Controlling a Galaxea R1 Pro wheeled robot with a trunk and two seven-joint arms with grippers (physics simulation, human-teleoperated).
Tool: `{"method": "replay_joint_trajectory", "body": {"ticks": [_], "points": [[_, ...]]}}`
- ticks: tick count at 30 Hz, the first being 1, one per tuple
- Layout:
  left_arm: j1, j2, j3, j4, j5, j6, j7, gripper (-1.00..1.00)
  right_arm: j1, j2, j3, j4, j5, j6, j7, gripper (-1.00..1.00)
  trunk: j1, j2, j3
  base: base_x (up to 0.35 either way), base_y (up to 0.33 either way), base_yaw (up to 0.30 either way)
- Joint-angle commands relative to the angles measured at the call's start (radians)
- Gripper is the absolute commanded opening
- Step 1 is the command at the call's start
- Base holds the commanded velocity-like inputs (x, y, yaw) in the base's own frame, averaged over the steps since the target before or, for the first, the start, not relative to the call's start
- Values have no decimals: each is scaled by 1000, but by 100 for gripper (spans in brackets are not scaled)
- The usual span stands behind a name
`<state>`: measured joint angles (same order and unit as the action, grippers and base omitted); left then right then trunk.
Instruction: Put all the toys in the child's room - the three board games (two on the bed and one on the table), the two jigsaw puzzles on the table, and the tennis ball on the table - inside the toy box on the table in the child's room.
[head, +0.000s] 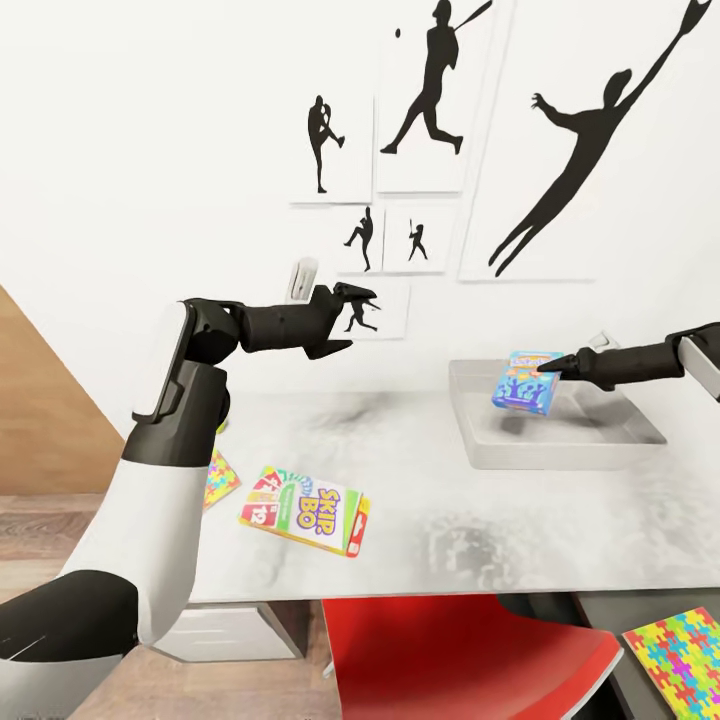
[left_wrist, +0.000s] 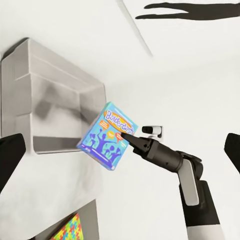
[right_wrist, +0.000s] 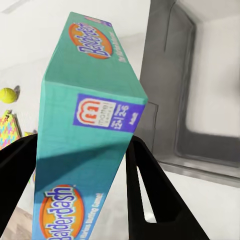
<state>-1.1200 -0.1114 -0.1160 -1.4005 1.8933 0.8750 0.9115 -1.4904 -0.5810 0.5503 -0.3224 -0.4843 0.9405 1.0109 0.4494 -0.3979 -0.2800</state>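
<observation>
The right gripper (head: 556, 366) pinches a small blue Balderdash game box (head: 523, 383) in the air above the shallow pale grey toy box (head: 640, 430) on the light grey table (head: 440, 520). The left gripper (head: 365, 300) hovers with fingers spread, holding nothing. A white-green-red SKIP BO box (head: 305, 509) lies flat on the table.

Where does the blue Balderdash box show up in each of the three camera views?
Head view: the blue Balderdash box hangs right of centre, held by the right gripper above the toy box.
Left wrist view: the box is in the middle, toy box behind it.
Right wrist view: the box looms close between the gripper's fingers.
Shared landmark: the pale grey toy box.
</observation>
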Motion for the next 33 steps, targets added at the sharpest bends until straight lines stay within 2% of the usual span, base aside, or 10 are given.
{"method": "replay_joint_trajectory", "body": {"ticks": [1,7,10,11,12,14,15,22,26,33], "points": [[-7,-1,1,2,9,1,10,100,-2,-1,5,-1,-2,3,3,-100,1,-2,-3,0,0,-2],[-22,-2,1,8,9,1,10,100,-4,0,-6,-3,-15,7,1,-100,1,-2,-12,0,0,-1],[-28,-3,0,10,9,1,10,100,-5,2,-40,1,-25,9,-3,-100,1,-2,-16,0,0,0],[-30,-3,0,11,9,1,10,100,-5,3,-57,2,-27,10,-4,-100,1,-2,-18,0,0,0],[-34,-3,0,14,9,1,10,100,-5,4,-117,6,-30,12,-20,-100,1,-2,-19,0,0,0],[-38,-3,0,19,9,1,10,100,-5,5,-161,8,-32,13,-52,-100,1,-2,-23,0,0,0],[-38,-3,0,19,9,1,10,100,-5,5,-161,8,-32,13,-52,-100,1,-2,-24,0,0,0],[-52,-4,-1,35,9,1,10,100,-4,6,-292,8,-35,15,-188,-100,1,-2,-36,0,0,0],[-54,-4,-1,42,9,1,10,100,-2,6,-318,7,-35,15,-213,-100,1,-2,-42,0,0,0],[-56,-4,-1,53,8,1,10,100,1,6,-337,6,-36,15,-231,-100,1,-2,-53,0,0,0]]}}
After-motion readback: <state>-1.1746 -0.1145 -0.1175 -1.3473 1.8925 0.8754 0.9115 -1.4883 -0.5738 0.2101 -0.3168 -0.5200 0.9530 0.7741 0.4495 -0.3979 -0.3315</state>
